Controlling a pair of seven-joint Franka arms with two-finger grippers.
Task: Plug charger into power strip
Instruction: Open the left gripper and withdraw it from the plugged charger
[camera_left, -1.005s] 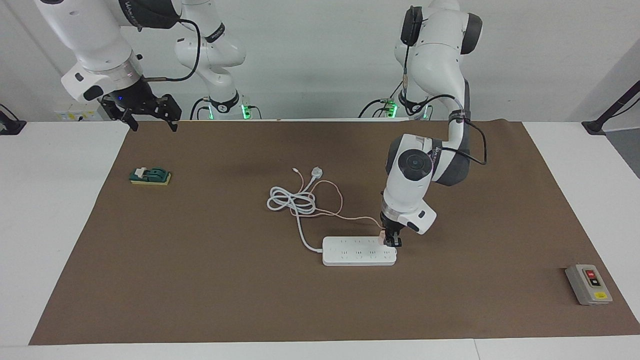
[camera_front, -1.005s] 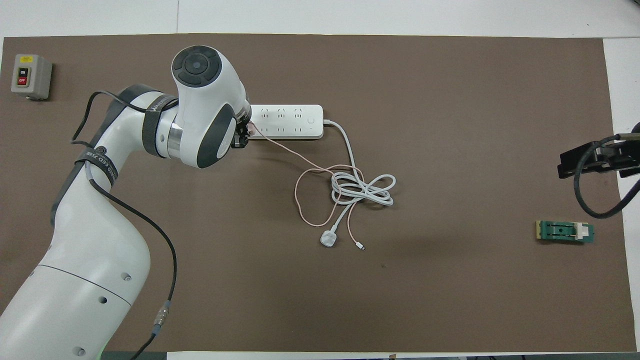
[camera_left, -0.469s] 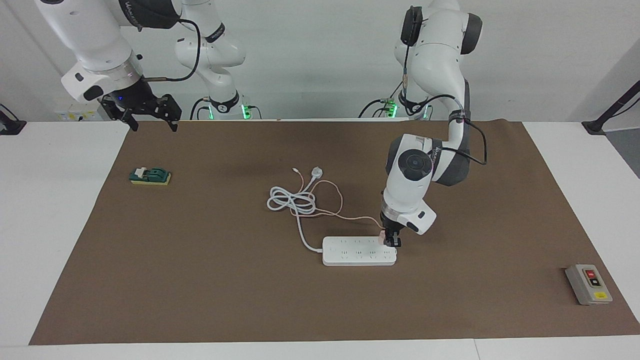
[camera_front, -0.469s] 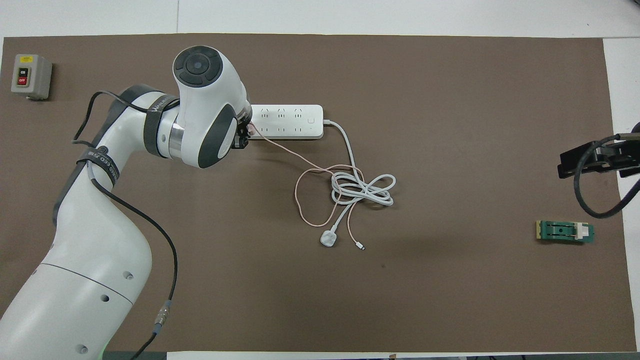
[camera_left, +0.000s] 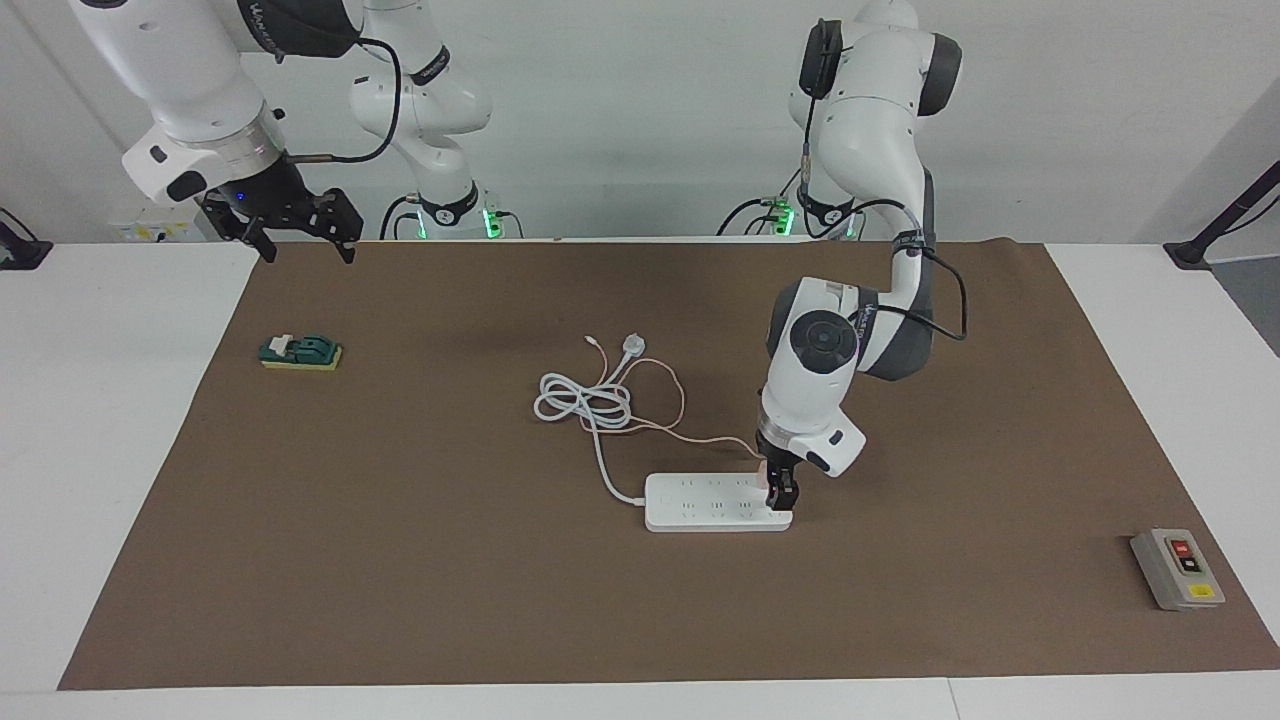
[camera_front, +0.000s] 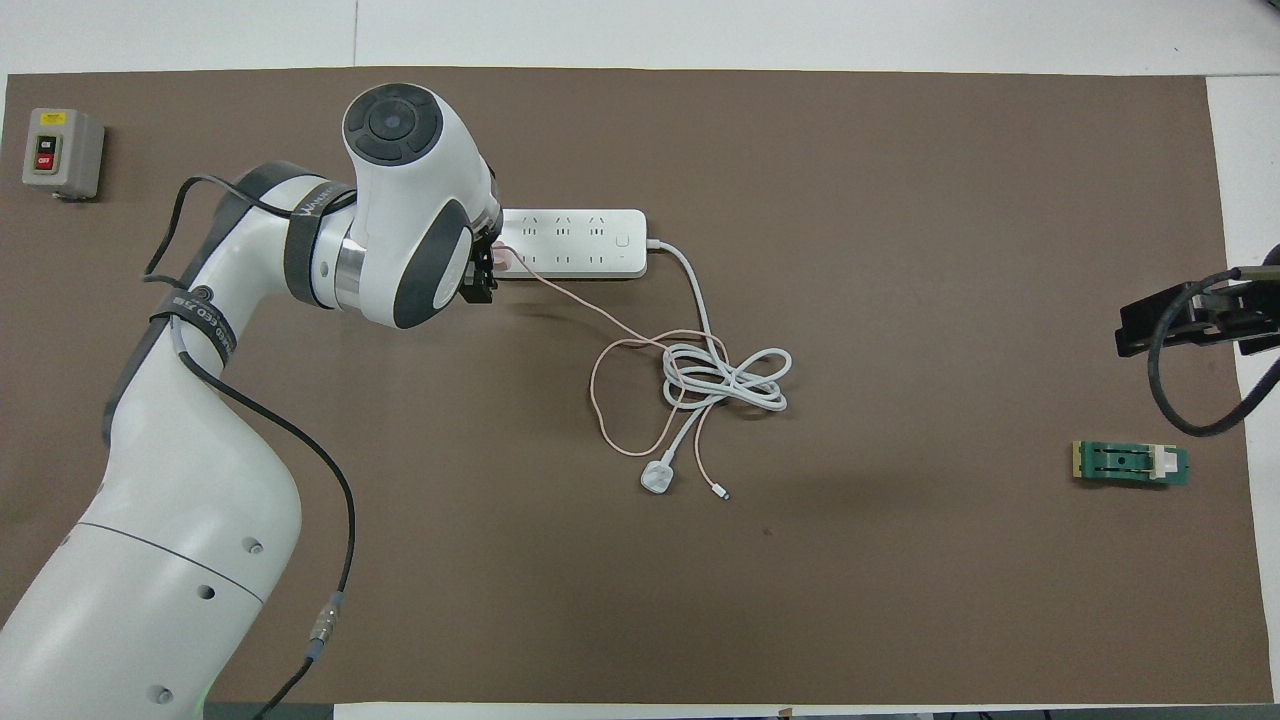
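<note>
The white power strip (camera_left: 700, 503) (camera_front: 580, 243) lies flat mid-mat. The pale pink charger (camera_left: 764, 466) (camera_front: 504, 258) stands on the strip's end toward the left arm, in the row nearer the robots. Its prongs are hidden. Its thin pink cable (camera_left: 690, 435) (camera_front: 600, 400) trails toward the robots. My left gripper (camera_left: 782, 497) (camera_front: 485, 275) points down at that same end, right beside the charger. The arm's wrist covers most of it from above. My right gripper (camera_left: 300, 235) hangs open and empty over the mat's edge at the right arm's end, waiting.
The strip's thick white cord (camera_left: 585, 400) lies coiled nearer the robots and ends in a round white plug (camera_front: 657, 479). A grey switch box (camera_left: 1177, 568) sits at the left arm's end. A green block (camera_left: 300, 352) lies at the right arm's end.
The left arm's gripper has opened wide at the strip's end. The charger stays on the strip. The right arm has not moved.
</note>
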